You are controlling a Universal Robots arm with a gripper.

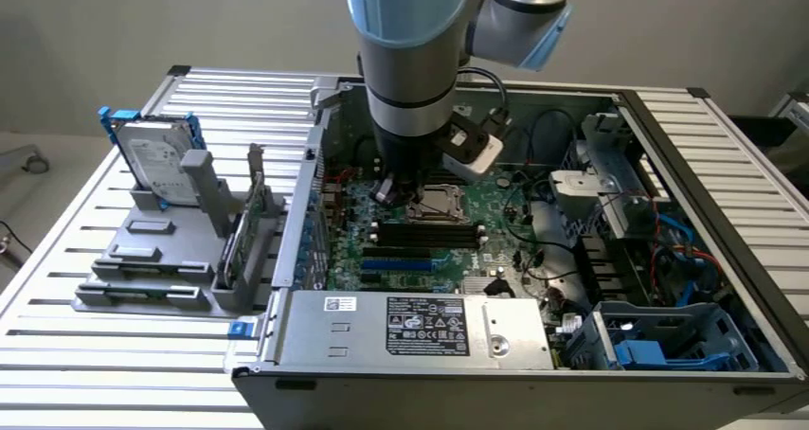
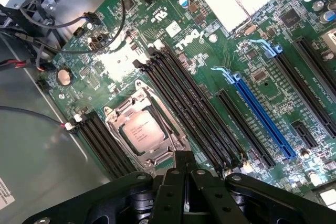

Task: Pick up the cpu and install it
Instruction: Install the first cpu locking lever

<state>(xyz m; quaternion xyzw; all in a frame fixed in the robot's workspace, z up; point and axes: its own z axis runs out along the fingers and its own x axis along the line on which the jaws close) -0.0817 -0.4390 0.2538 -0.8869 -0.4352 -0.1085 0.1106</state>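
Cpu (image 2: 143,131) sits socketed just beyond the shut claw (image 2: 183,174).

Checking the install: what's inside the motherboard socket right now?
The cpu lies in the socket, silver top showing, metal frame around it. Whatever is beneath the chip is covered.

A dull silver-grey cpu (image 2: 143,132) sits in a silvery socket frame (image 2: 173,135) on the green motherboard (image 2: 157,24), beside black memory slots (image 2: 194,108) and one blue slot (image 2: 260,114), under the black claw (image 2: 184,169), on a ribbed silver tabletop (image 1: 76,250).
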